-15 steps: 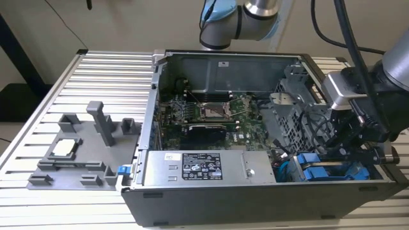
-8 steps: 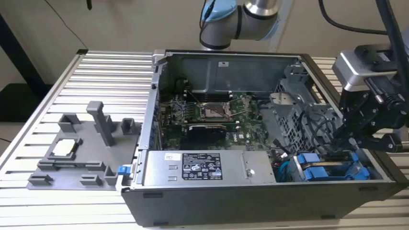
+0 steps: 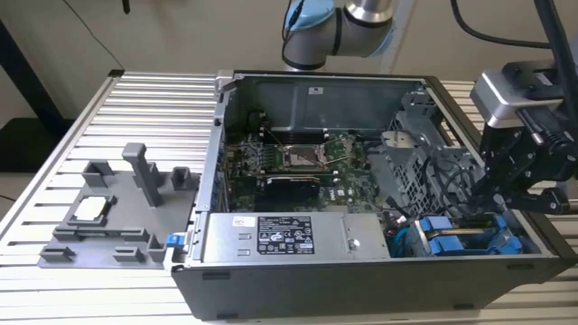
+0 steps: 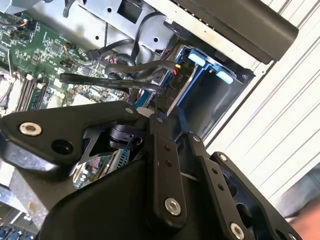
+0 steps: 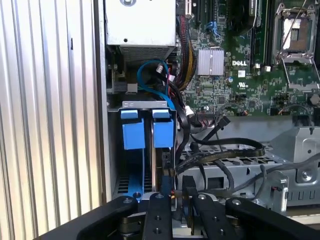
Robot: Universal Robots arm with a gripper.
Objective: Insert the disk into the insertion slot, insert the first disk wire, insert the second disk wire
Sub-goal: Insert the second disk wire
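Over in the exterior view, an open computer case (image 3: pixel 361 203) lies on a ribbed metal counter (image 3: pixel 135 122), with a grey fixture tray (image 3: pixel 118 217) beside it toward the exterior view's left. Inside the case I can see the green motherboard (image 3: pixel 298 162), a grey power-supply box (image 3: pixel 289 237) with a sticker, and a perforated metal cage (image 3: pixel 407 156). At the near corner toward the exterior view's right sits the insertion slot (image 3: pixel 470 240), its bright blue plastic showing. The black gripper (image 3: pixel 492 203) hangs just above that corner, among a tangle of black cables (image 3: pixel 447 179). From this angle I cannot tell how its jaws stand.

In the second wrist view, the gripper (image 4: pixel 172 125) fills the foreground, its two black fingers (image 4: pixel 162 165) lying close together with only a narrow gap. Their tips sit at the edge of the disk (image 4: pixel 180 90), which stands on edge in the blue-railed slot (image 4: pixel 205 85), near black cables (image 4: pixel 115 80) and a small connector. Whether the jaws are clamping anything here I cannot make out.

In the first wrist view, the slot (image 5: pixel 145 130) shows two blue tabs side by side, and the disk (image 5: pixel 161 165) appears as a thin dark edge running down between the blue rails. A blue wire (image 5: pixel 150 80) loops above, and black cables (image 5: pixel 225 150) cross just beside. The gripper (image 5: pixel 176 192) reaches in with its jaws nearly together around something small at the disk's end.
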